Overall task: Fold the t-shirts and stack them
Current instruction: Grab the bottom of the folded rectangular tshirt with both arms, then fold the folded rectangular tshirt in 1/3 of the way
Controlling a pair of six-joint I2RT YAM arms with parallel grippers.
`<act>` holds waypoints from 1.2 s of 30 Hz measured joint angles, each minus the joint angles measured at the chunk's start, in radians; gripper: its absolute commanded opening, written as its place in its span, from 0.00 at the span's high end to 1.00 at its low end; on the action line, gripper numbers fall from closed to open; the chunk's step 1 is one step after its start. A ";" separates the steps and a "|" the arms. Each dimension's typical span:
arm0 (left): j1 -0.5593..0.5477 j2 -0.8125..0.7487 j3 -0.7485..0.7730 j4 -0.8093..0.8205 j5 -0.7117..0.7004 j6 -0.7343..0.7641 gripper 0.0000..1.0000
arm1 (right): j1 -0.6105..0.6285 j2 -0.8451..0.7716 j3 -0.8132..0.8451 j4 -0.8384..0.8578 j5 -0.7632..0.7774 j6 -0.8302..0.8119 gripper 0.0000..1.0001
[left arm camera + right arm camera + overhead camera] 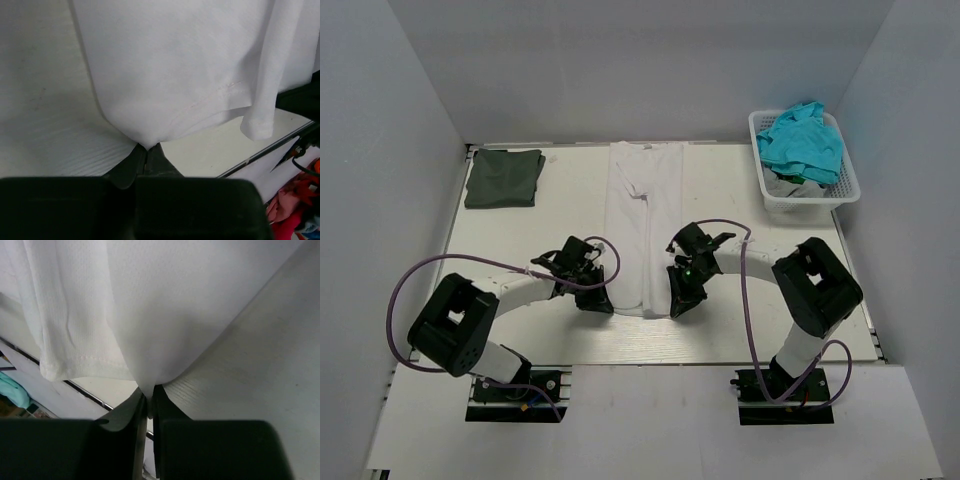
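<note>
So, at ten o'clock on the table (570, 210) the green shirt (503, 177) lies folded: one done. At centre the white shirt (643, 225) is a long strip; the left hand (146, 152) and right hand (149, 395) each pinch a six-o'clock hem corner. Cross folds and stacking remain; the basket (767, 185) at two o'clock holds more cloth (803, 140).

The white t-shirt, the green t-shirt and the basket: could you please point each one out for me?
white t-shirt (645, 230), top external view, middle of its long folded body.
green t-shirt (504, 177), top external view, centre of the folded bundle.
basket (805, 203), top external view, its near white wall.
</note>
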 measured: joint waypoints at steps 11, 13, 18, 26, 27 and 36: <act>-0.006 0.008 0.072 -0.070 -0.080 0.000 1.00 | -0.008 -0.006 0.060 -0.021 0.061 0.001 1.00; -0.005 0.006 0.111 -0.083 -0.092 0.001 1.00 | -0.010 -0.013 0.101 -0.034 0.079 0.005 1.00; 0.011 0.020 0.268 -0.134 -0.127 -0.011 1.00 | -0.040 -0.011 0.257 -0.077 0.124 0.024 1.00; 0.043 0.221 0.605 -0.231 -0.194 -0.019 1.00 | -0.132 0.103 0.526 -0.169 0.180 0.029 1.00; 0.050 0.254 0.646 -0.241 -0.203 -0.020 1.00 | -0.144 0.126 0.565 -0.180 0.183 0.029 1.00; 0.137 0.467 0.926 -0.311 -0.235 -0.001 1.00 | -0.230 0.348 0.884 -0.245 0.176 0.018 1.00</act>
